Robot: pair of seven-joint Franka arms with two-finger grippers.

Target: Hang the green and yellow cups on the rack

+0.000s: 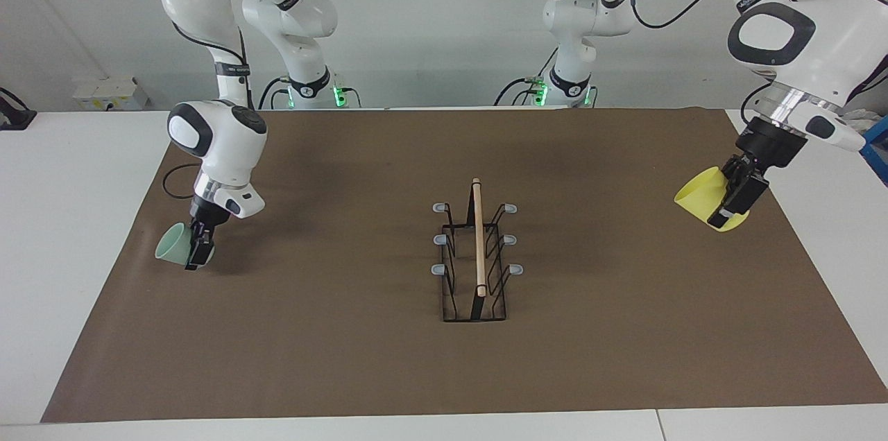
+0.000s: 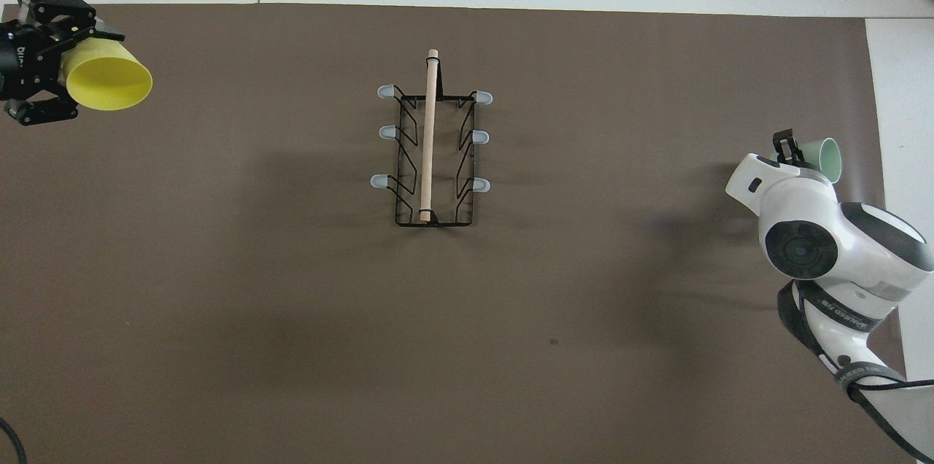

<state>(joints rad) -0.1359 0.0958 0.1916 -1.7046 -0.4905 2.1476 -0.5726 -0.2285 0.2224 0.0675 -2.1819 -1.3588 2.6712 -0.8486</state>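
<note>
The rack (image 1: pixel 478 240) (image 2: pixel 427 143), a black wire frame with a wooden rod and grey-tipped prongs on both sides, stands mid-mat with nothing on it. My left gripper (image 1: pixel 732 209) (image 2: pixel 55 63) is shut on the yellow cup (image 1: pixel 699 197) (image 2: pixel 109 83), held tilted on its side over the mat's edge at the left arm's end, its mouth turned toward the rack. At the right arm's end, my right gripper (image 1: pixel 198 254) (image 2: pixel 784 147) is shut on the green cup (image 1: pixel 170 243) (image 2: pixel 830 157), also tilted, low over the mat. The right arm's wrist hides part of that cup from overhead.
A brown mat (image 1: pixel 347 358) (image 2: pixel 292 340) covers most of the white table (image 1: pixel 55 219). A black cable (image 1: pixel 170 188) loops in the air near the right arm. A small white box (image 1: pixel 111 93) sits at the table's edge by the right arm's base.
</note>
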